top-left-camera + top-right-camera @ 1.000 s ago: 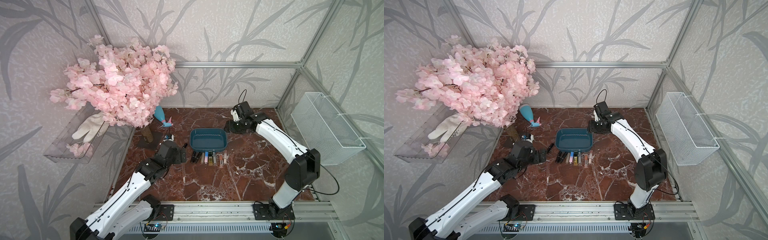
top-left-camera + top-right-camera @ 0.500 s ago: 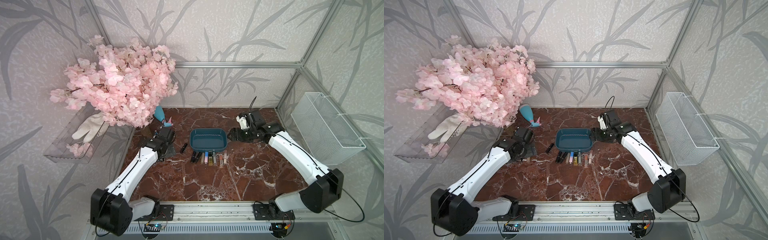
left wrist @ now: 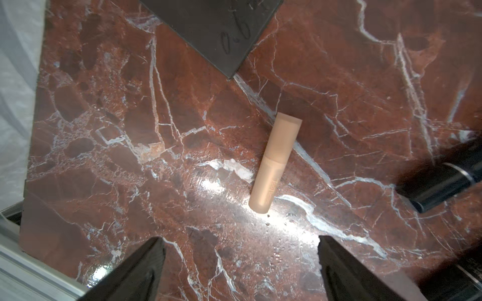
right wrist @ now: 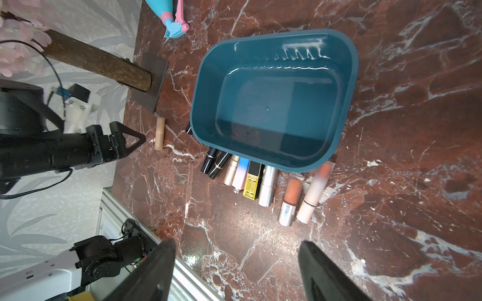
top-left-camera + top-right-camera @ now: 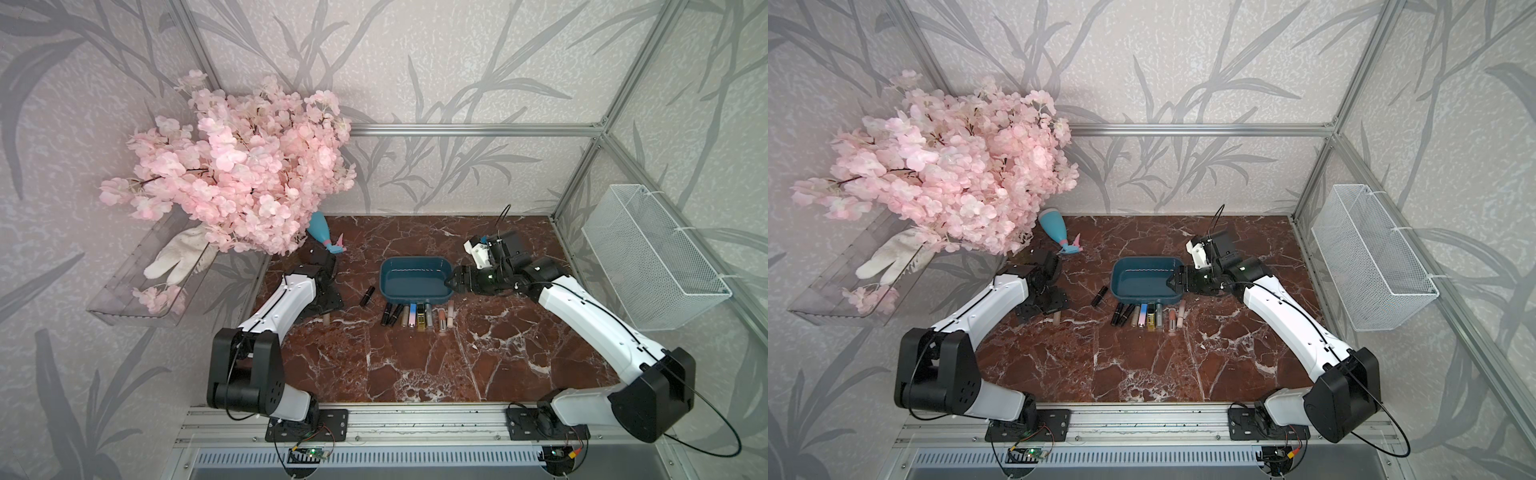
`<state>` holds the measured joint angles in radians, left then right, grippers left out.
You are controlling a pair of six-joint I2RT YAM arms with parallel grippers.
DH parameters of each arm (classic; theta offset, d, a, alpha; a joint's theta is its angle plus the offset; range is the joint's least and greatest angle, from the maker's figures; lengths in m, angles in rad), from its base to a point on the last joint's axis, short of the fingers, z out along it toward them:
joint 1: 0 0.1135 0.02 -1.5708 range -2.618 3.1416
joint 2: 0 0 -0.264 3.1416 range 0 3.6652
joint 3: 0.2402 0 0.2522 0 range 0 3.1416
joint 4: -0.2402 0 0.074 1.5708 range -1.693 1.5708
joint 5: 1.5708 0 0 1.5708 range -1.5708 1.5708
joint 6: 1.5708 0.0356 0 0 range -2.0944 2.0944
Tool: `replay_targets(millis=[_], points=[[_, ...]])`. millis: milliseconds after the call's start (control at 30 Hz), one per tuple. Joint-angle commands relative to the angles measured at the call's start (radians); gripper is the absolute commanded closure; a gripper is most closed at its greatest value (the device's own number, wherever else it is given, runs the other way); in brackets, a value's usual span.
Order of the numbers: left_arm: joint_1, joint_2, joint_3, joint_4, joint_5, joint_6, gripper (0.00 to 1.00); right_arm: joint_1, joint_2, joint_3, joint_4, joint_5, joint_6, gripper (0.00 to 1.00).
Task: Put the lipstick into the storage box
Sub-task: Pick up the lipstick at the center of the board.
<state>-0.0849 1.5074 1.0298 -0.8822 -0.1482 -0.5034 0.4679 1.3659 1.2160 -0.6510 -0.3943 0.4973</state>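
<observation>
Marble (image 5: 415,365); right claw (image 5: 449,282) beside storage box (image 5: 415,280) rim

On your bench (image 5: 415,365), the storage box (image 5: 415,260) midway, a row of lipsticks (image 5: 412,314) just before it, a lone lipstick (image 5: 366,296) left of it, a stray lipstick (image 3: 275,164) farther left before the tree base plate (image 4: 152,78), your right claw (image 5: 450,282) at the box's right end

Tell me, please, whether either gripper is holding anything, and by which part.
Nothing is held. The left gripper is open near the beige lipstick; the right gripper is open and empty by the storage box.
</observation>
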Motion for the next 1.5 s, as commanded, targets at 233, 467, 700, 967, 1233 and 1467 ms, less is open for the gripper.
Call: replay_targets(millis=[233,467,700,967,1233,1467], points=[[0.037,0.148,0.010,0.058,0.082,0.076,0.15,0.008,0.058,0.035,0.043,-0.034,0.024,0.21],[0.054,0.217,0.071,0.070,0.097,0.095,0.22,0.011,0.085,0.043,0.049,-0.045,0.026,0.21],[0.060,0.287,0.101,0.094,0.122,0.094,0.48,0.011,0.099,0.055,0.043,-0.044,0.015,0.21],[0.059,0.345,0.119,0.106,0.110,0.085,0.54,0.011,0.120,0.073,0.036,-0.057,0.012,0.21],[0.070,0.381,0.133,0.127,0.103,0.083,0.62,0.011,0.127,0.071,0.036,-0.062,0.012,0.21],[0.071,0.375,0.138,0.126,0.126,0.070,0.87,0.010,0.128,0.073,0.036,-0.061,0.012,0.21]])
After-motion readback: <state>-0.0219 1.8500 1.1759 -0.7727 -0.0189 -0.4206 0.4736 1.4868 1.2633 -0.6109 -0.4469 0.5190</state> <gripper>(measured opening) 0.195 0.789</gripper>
